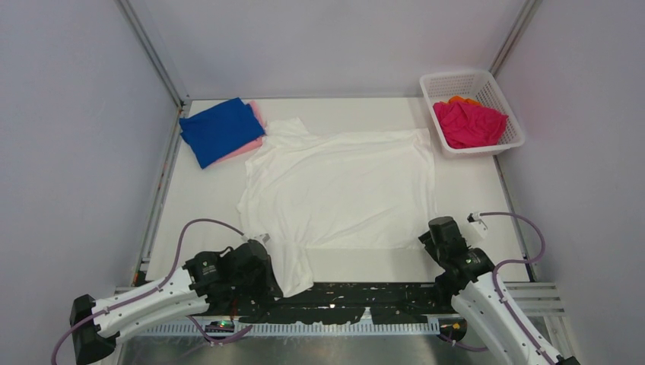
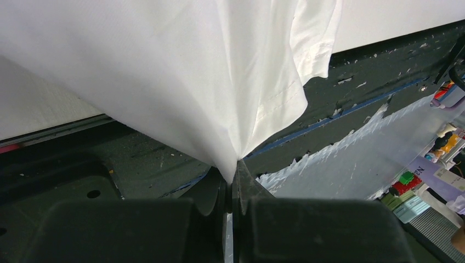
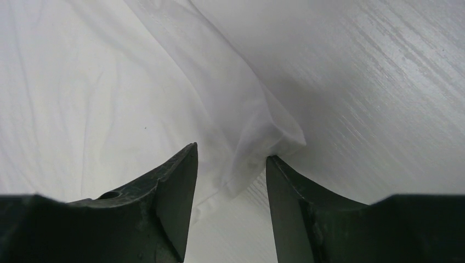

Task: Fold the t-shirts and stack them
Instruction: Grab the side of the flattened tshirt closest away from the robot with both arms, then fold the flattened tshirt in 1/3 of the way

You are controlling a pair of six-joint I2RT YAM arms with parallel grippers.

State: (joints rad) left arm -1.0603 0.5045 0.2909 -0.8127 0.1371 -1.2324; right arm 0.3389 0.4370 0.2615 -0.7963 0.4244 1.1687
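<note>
A white t-shirt (image 1: 342, 186) lies spread across the middle of the table. My left gripper (image 1: 262, 251) is shut on its near left corner; in the left wrist view the cloth (image 2: 181, 82) rises from between the closed fingertips (image 2: 233, 164). My right gripper (image 1: 427, 239) is open at the shirt's near right corner; in the right wrist view that corner (image 3: 263, 142) lies between the spread fingers (image 3: 175, 175). A folded royal blue t-shirt (image 1: 220, 129) lies on a pale pink one (image 1: 257, 114) at the far left. Magenta (image 1: 468, 124) and orange (image 1: 462, 99) t-shirts sit in the basket.
A white mesh basket (image 1: 437, 85) stands at the far right corner. The table's black near edge (image 1: 365, 293) runs between the arm bases. Grey walls and metal posts enclose the table on three sides.
</note>
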